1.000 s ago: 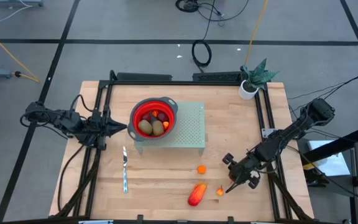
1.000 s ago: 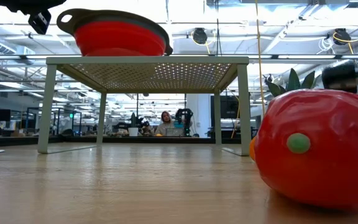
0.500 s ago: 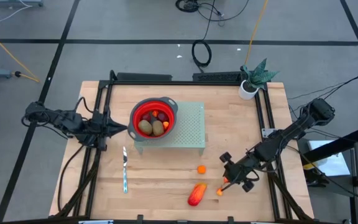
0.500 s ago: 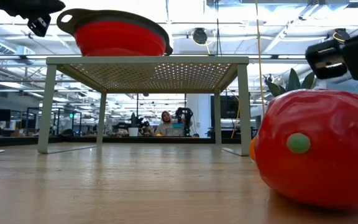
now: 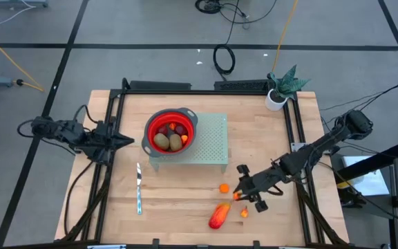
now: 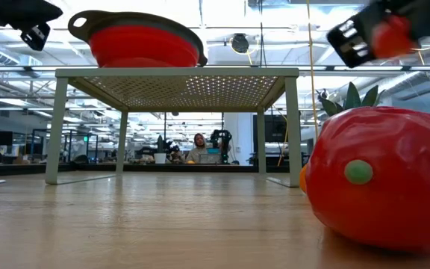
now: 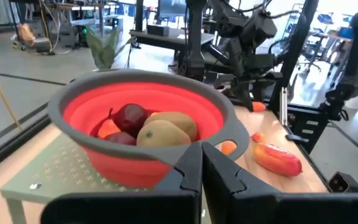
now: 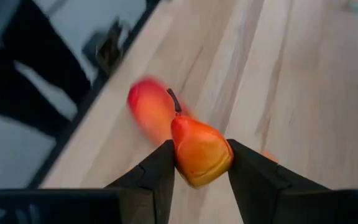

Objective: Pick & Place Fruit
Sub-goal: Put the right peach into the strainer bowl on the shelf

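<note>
A small orange pear-shaped fruit (image 8: 201,152) with a dark stem sits clamped between the two fingers of the right gripper (image 5: 240,194), lifted clear of the wooden table (image 5: 178,214). In the high view that gripper hangs over the front part of the table, just beside a tiny round orange piece (image 5: 224,187) and above the larger elongated red-orange piece (image 5: 218,216), with another tiny orange bit (image 5: 244,213) lying near them (in the low view the elongated piece fills the right foreground). Farther back, a red bowl with a grey rim (image 5: 191,124) stands on a pale perforated rack (image 5: 213,142) and holds two brown-green ovals (image 7: 166,129), a dark-red round fruit (image 7: 129,116) and what looks like an orange piece, though that one is partly hidden. A slim silver knife (image 5: 139,188) lies on the table in front of the rack's left end. The left gripper (image 5: 126,140) waits with fingers pressed together, empty, at the bowl's left side. A small potted plant (image 5: 280,88) stands at the table's back right corner.
</note>
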Tool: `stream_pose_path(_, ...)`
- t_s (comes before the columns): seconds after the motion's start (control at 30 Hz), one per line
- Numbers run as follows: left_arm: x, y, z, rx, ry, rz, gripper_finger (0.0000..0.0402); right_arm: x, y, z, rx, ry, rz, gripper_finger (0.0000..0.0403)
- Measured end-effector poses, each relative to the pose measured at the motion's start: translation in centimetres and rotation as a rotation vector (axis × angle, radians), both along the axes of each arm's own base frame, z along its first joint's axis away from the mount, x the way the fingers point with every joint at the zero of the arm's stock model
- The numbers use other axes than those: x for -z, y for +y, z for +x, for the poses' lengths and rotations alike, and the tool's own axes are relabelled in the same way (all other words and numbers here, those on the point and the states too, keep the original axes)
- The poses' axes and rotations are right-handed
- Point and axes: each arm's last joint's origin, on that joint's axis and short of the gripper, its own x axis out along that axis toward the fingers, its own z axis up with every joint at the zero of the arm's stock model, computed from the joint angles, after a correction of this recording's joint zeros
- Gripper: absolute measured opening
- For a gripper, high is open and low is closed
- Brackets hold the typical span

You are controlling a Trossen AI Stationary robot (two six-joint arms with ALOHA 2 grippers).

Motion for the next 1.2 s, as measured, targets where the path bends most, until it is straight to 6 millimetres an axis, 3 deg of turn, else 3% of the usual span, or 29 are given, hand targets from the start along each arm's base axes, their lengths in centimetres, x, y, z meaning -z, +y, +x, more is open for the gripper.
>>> stream_pose_path(0.33,0.5,0.7,-1.9,0.011,-0.027,0.062,0.0002,-2.2,-1.4,2.2,0.145,-0.188,0.212,0.0128)
stream_pose_path(0.87,0.5,0.8,-1.9,0.003,-0.025,0.084,0.0008,-6.7,-5.1,4.4,0.326,-0.625,0.458,0.0128)
stream_pose_path(1.0,0.5,0.8,-1.9,0.003,-0.025,0.089,0.0002,-7.4,-5.8,4.5,0.346,-0.688,0.496,0.0128)
stream_pose_path(1.2,0.5,0.8,-1.9,0.003,-0.026,0.088,0.0007,-8.1,-7.0,4.7,0.419,-0.692,0.700,0.0128)
